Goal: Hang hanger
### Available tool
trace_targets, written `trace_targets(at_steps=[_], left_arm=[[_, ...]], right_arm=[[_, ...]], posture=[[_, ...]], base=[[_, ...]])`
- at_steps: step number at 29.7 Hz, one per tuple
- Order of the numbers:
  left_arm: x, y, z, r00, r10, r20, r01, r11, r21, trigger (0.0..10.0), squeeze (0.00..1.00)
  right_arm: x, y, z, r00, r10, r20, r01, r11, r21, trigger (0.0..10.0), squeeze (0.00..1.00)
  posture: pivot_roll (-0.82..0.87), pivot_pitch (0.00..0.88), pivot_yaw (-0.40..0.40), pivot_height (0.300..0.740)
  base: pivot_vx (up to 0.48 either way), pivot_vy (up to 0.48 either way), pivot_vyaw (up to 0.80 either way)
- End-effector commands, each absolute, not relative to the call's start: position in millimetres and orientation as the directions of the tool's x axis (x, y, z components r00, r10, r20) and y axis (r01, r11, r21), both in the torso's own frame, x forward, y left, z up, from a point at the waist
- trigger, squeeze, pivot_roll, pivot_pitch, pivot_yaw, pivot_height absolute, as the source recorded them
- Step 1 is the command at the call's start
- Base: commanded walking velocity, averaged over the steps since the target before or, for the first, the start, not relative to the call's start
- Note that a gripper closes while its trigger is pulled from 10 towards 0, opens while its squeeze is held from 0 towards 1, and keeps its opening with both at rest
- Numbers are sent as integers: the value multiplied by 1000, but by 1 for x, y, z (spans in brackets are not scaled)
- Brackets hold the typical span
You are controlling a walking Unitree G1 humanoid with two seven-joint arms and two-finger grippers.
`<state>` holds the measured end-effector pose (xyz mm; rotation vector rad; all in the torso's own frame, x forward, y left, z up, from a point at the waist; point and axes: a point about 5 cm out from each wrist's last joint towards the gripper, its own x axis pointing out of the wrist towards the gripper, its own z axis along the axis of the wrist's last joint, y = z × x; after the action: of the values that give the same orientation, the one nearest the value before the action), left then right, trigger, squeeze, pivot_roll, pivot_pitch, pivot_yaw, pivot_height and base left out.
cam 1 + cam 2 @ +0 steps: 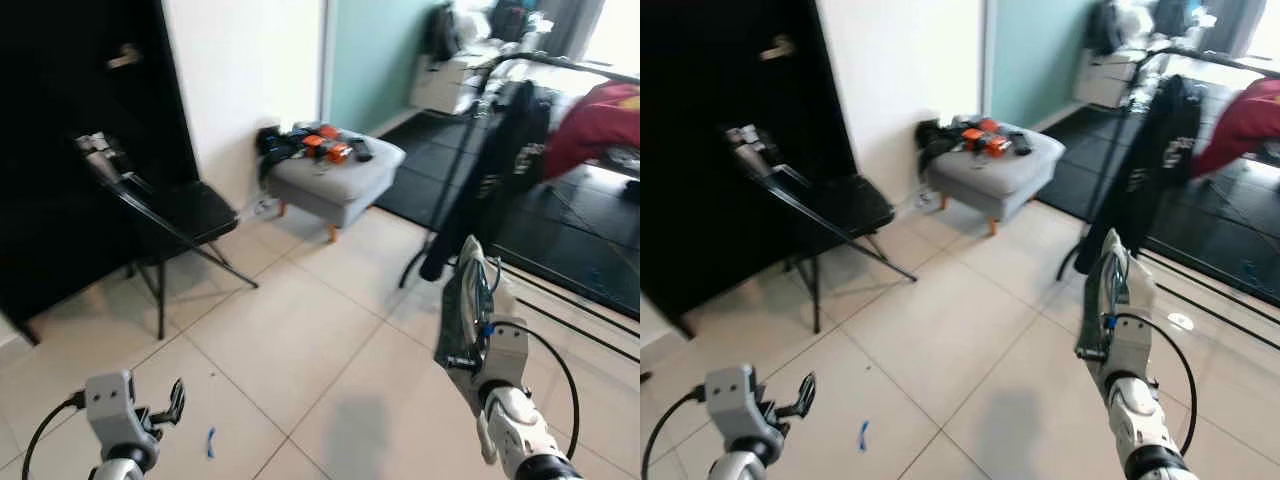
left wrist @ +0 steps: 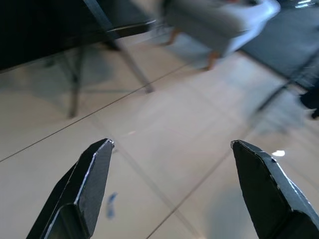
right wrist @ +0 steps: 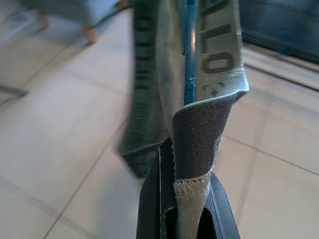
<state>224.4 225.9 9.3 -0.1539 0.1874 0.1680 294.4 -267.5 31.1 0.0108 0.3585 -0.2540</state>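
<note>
While our right gripper (image 3: 187,199) pinches the grey cloth (image 3: 199,134) tight between its two black fingers, a blue hanger (image 3: 189,55) runs up through the middle of that cloth. So the hanger with its cloth sits in our right gripper, held up in front of us and standing tall, its long side pointing up and away from the fingers.

From the head, we see the same cloth (image 1: 466,300) rising above our right arm. Just past it, ahead and a bit to the right, stands the drying rack (image 1: 560,62) with a black shirt (image 1: 505,150) and a red cloth (image 1: 600,120) on it. The top bar of the rack is higher and farther than our hanger, so we think the next move must go up and forward to reach it.

Our right arm is the near one. Our left gripper (image 2: 169,149) is low on the other side, its fingers spread wide apart and holding nothing, over the bare tiled floor (image 1: 300,340).
</note>
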Motion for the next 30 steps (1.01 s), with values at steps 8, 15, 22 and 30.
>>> trace_targets(at_steps=[8, 15, 22, 30], left_arm=[[228, 222, 9, 968, 135, -211, -163, 979, -122, 10000, 0], [236, 222, 13, 971, 110, -212, -136, 985, -109, 10000, 0], [234, 228, 11, 967, 128, -218, -156, 981, -117, 10000, 0], [227, 233, 8, 965, 131, -228, -160, 981, -113, 10000, 0]], right_arm=[[300, -261, 33, 911, -220, -350, 241, 970, 18, 10000, 0], [305, -257, 34, 909, -215, -356, 241, 970, 30, 10000, 0], [304, -255, 33, 917, -217, -335, 248, 967, 53, 10000, 0], [302, -255, 32, 922, -217, -320, 247, 968, 54, 10000, 0]], posture=[[-69, 0, 12, 740], [-62, 0, 11, 740], [-56, 0, 29, 740], [-53, 0, 27, 740]], base=[[0, 0, -788], [367, 0, -788], [480, 0, -739], [480, 0, -109]])
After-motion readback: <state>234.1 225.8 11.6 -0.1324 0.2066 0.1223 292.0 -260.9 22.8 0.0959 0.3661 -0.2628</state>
